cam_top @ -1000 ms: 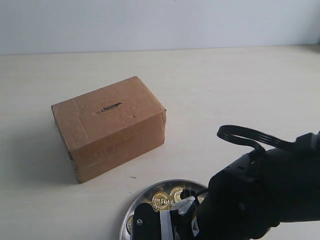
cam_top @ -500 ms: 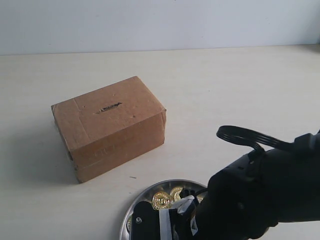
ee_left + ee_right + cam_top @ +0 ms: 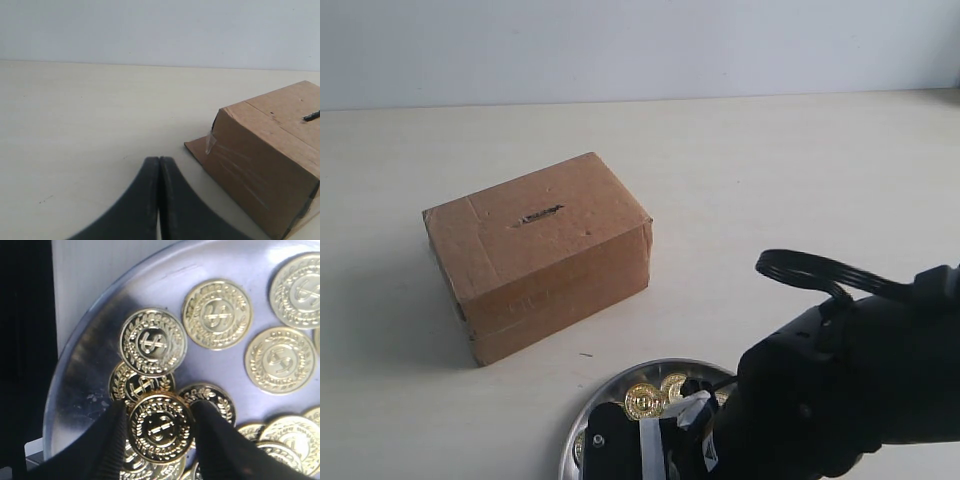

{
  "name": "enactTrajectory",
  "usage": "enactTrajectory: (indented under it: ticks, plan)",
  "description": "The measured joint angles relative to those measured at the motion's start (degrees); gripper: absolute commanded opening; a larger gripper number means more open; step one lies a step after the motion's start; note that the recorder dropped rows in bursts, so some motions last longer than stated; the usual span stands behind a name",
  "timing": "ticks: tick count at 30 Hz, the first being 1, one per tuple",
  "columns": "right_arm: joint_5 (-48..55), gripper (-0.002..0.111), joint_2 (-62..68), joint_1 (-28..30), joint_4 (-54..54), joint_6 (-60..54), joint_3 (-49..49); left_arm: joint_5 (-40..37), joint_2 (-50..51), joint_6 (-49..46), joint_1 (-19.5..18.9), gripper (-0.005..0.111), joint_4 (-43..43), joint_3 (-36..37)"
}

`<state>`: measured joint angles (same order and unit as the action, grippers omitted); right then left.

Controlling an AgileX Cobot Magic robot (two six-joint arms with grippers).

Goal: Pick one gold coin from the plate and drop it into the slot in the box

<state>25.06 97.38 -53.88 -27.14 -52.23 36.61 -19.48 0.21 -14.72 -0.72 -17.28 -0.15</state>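
Brown rectangular cardboard box [image 3: 540, 250] with taped seams stands on the cream tabletop [image 3: 790, 170], centre left in the exterior view. The short dark slot [image 3: 538, 214] is cut in the top face of the box and is uncovered.

The round shiny silver metal plate [image 3: 610, 392] sits at the lower centre edge of the exterior view, near the front of the box but apart from it. Loose gold coins [image 3: 644, 401] lie on it, some overlapping.

The black right gripper [image 3: 645, 445] reaches into the plate from the lower right of the frame. In the right wrist view, the right gripper [image 3: 160, 427] is clenched on one gold coin [image 3: 160, 426]: a dark finger [image 3: 212, 440] presses each opposite edge of it. This coin lies over its neighbours near the plate rim [image 3: 90, 365].

The left gripper [image 3: 159, 170] is clenched with nothing between its fingers, which meet along one seam. It hangs over bare tabletop, beside one end of the box [image 3: 265, 150] and apart from it.
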Motion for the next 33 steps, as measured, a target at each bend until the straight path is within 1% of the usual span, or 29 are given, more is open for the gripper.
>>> enactTrajectory:
  ticks: [14,21,26,33]
  plan:
    - [1.8,0.024,-12.2,0.0,0.0,0.0,-0.1,0.0,0.0,0.0,0.0,0.000,0.0,0.0]
    - [6.4,0.024,-19.0,0.0,0.0,0.0,4.3,0.0,0.0,0.0,0.0,0.000,0.0,0.0]
    - [8.2,0.024,-19.7,0.0,0.0,0.7,7.2,0.0,0.0,0.0,0.2,0.000,0.0,0.0]
    - [8.7,0.024,-19.7,0.0,0.0,1.1,8.1,0.1,0.0,-0.8,0.2,0.000,0.5,0.0]
